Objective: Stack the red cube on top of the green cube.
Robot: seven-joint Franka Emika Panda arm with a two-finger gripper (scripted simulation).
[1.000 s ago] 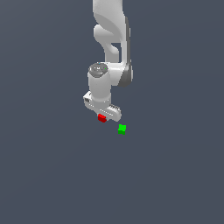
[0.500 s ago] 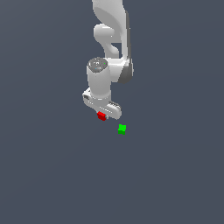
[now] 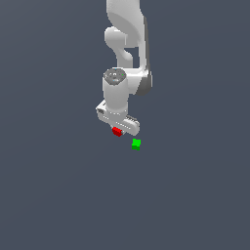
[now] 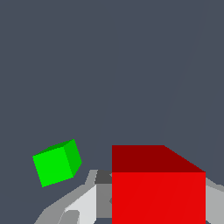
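Observation:
The red cube (image 3: 117, 131) is held between the fingers of my white gripper (image 3: 117, 130), which is shut on it. In the wrist view the red cube (image 4: 158, 188) fills the space between the grey fingers (image 4: 81, 203). The green cube (image 3: 136, 144) lies on the dark floor, a short way toward the exterior view's right of the red cube and lower in that picture, apart from it. The wrist view shows the green cube (image 4: 57, 162) beside the held cube, turned at a slight angle. Whether the red cube touches the floor I cannot tell.
Only the plain dark grey floor (image 3: 195, 195) lies around the two cubes. The white arm (image 3: 127, 44) rises behind the gripper toward the top of the exterior view.
The gripper, with the red cube in it, has shifted slightly toward the exterior view's right, closer to the green cube. The green cube has stayed where it was.

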